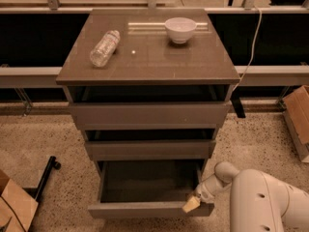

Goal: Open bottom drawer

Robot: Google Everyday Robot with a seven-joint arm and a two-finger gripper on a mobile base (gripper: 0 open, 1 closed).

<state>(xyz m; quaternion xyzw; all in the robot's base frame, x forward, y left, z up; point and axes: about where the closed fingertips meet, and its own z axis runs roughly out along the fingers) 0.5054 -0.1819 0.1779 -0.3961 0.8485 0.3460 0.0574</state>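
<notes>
The bottom drawer (145, 210) is standing well out from the cabinet's (159, 57) base, with the gripper (190, 204), its opening impossible to tell, sitting at the front's right top edge, probably hooking it for pulling.

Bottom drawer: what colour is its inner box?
Dark brown, camera view; the pincer sits at the bottom drawer front's right end.

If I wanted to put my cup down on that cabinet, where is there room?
The cabinet top's front right part is bare, as is the strip between the lying bottle and the bowl. The open bottom drawer looks empty too, but the claw crowds its front right corner.
</notes>
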